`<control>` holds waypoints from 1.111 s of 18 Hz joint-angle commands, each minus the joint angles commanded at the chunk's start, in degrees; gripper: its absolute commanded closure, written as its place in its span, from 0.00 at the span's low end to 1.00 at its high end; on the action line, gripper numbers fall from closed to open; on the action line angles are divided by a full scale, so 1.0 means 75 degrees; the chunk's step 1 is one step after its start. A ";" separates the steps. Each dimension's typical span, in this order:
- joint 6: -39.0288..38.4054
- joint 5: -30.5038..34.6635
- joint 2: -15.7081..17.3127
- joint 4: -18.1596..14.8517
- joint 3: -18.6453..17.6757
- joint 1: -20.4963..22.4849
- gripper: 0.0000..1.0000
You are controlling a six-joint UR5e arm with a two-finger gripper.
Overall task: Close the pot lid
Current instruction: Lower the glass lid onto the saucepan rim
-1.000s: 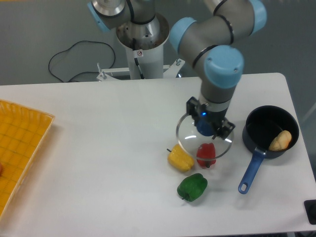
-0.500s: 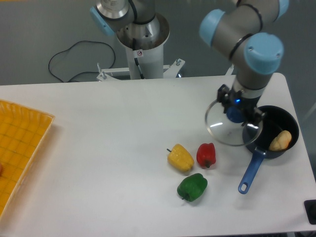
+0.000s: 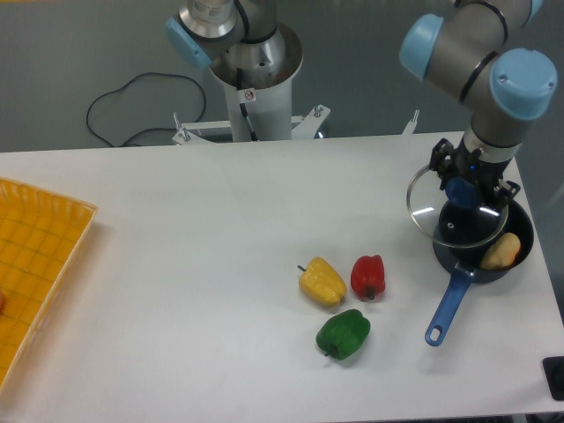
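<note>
The pot [image 3: 511,257] is a small dark saucepan at the right side of the table, its blue handle [image 3: 448,306] pointing toward the front left. A pale yellowish piece of food [image 3: 500,251] lies inside it. The pot lid [image 3: 434,211], a clear glass disc with a metal rim and a blue knob, hangs tilted above the pot's left part. My gripper [image 3: 464,192] is shut on the lid's blue knob, holding the lid in the air over the pot.
A yellow pepper [image 3: 322,282], a red pepper [image 3: 368,277] and a green pepper [image 3: 343,334] lie left of the pot's handle. An orange tray [image 3: 35,256] sits at the table's left edge. The robot base [image 3: 251,79] stands at the back.
My gripper has carried the lid to the right, from above the peppers to over the pot. The pot and peppers have stayed in place.
</note>
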 joint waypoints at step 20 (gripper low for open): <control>0.0188 -0.0047 -0.0739 -0.0304 0.0785 0.0211 0.44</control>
